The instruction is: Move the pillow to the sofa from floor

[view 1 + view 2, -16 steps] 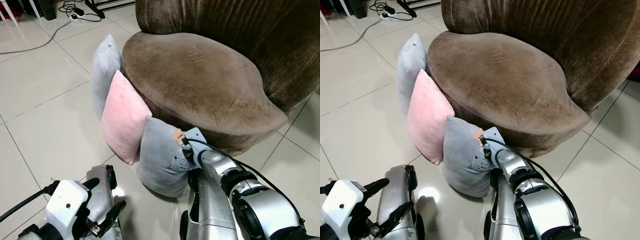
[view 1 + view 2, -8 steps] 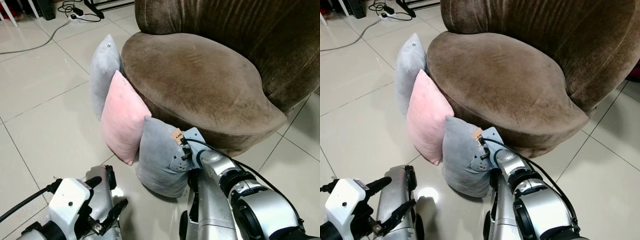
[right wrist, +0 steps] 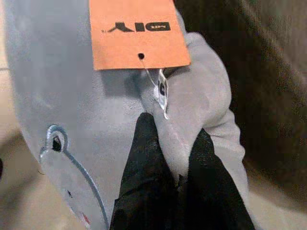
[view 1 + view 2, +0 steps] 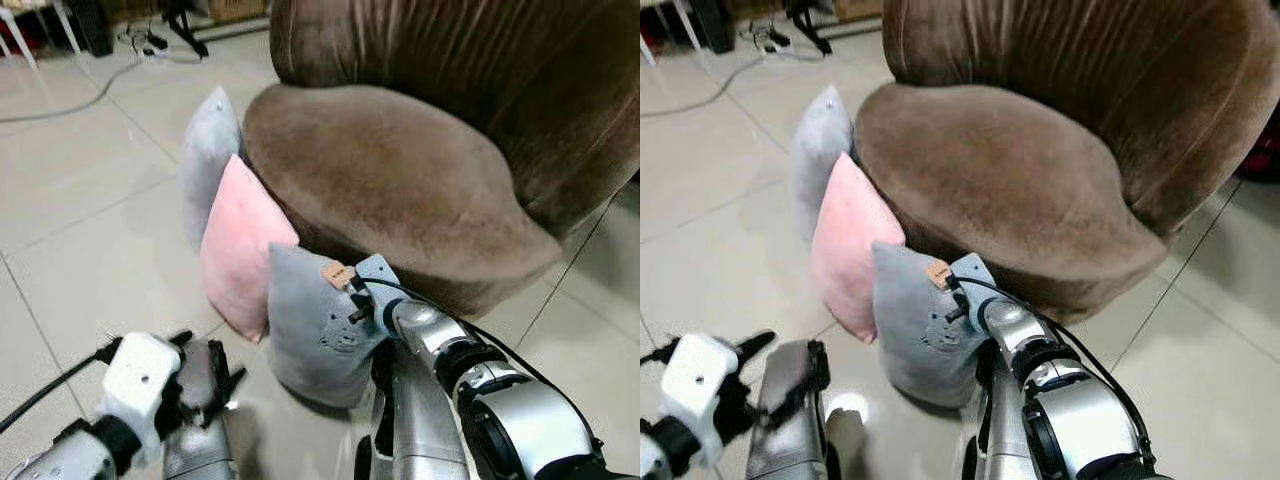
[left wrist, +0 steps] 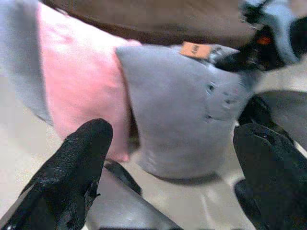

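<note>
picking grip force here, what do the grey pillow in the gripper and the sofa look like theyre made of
Grey pillow: soft matte plush or fleece, it seems; it bunches between the right gripper fingers, stitched face, orange paper tag. Sofa: brown velvety pile, likely velour or microfibre, with sheen streaks.

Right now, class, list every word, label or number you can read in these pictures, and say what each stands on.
"DIY", seen upside down, on the orange tag tied to the grey pillow pinched by the right end effector.
Smaller print beside it: too blurred to read.
Same tag in the head views: too small to read.
</note>
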Robot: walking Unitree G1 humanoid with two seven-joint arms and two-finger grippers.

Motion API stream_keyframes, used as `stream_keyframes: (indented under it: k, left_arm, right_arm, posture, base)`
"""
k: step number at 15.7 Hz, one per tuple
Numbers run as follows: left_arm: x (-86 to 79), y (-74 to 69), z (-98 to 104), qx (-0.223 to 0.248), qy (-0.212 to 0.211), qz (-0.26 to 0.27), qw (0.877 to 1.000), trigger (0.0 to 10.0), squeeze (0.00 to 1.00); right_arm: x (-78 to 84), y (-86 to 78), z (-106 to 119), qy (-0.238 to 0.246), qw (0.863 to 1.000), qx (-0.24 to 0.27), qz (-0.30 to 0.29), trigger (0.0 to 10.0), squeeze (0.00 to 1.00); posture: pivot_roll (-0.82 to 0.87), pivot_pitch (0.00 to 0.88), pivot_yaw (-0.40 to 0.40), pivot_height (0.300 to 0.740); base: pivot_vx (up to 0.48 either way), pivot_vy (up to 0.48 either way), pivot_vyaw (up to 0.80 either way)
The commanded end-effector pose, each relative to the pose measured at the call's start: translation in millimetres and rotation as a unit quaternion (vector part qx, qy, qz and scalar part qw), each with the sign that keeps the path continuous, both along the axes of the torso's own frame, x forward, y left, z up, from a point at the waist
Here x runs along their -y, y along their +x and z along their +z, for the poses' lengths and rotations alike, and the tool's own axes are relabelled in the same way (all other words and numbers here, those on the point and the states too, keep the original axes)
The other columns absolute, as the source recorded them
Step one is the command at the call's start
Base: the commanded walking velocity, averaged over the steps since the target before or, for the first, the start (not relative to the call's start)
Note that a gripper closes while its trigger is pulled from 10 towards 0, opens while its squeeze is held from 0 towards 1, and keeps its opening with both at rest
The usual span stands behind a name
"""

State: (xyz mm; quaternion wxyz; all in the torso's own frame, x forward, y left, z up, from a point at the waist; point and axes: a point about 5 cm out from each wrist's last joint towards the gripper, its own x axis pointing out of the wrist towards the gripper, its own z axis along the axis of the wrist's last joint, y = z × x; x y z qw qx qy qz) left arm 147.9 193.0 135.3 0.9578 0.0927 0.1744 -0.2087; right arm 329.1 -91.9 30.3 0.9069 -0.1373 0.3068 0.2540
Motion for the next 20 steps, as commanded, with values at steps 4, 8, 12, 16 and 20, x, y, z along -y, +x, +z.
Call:
stream_keyframes:
  k: [4,8,12,16,20]
  left_arm:
    - [-10.1,26.4,1.1,0.074,-0.001,0.111,0.991,10.0,0.0]
    - [-7.5,52.0,3.1,0.117,-0.014,0.153,0.981,10.0,0.0]
    - [-7.1,67.4,25.1,0.172,-0.013,0.176,0.969,10.0,0.0]
    - [-7.4,73.0,49.7,0.226,-0.001,0.197,0.954,10.0,0.0]
    - [6.3,86.9,51.8,0.239,0.017,0.179,0.954,10.0,0.0]
  right_arm:
    - [4.4,9.5,33.2,0.097,0.983,0.087,0.127,0.0,0.0]
    - [27.1,13.0,73.4,0.152,0.96,0.166,0.165,0.0,0.0]
    - [68.6,15.7,169.0,0.284,0.91,0.302,0.028,0.0,0.0]
    - [65.7,-3.8,213.2,0.29,0.881,0.362,-0.098,10.0,0.0]
    - [47.3,-9.2,216.3,0.286,0.87,0.372,-0.154,10.0,0.0]
  posture:
    - [0.07,0.0,-0.074,0.461]
    - [0.03,0.0,-0.059,0.461]
    - [0.03,0.0,-0.053,0.461]
    - [0.02,0.0,-0.073,0.461]
    - [0.04,0.0,-0.049,0.466]
  base:
    - [0.0,0.0,0.0]
    - [0.0,0.0,0.0]
    - [0.0,0.0,0.0]
    - [0.0,0.0,0.0]
    - [0.0,0.0,0.0]
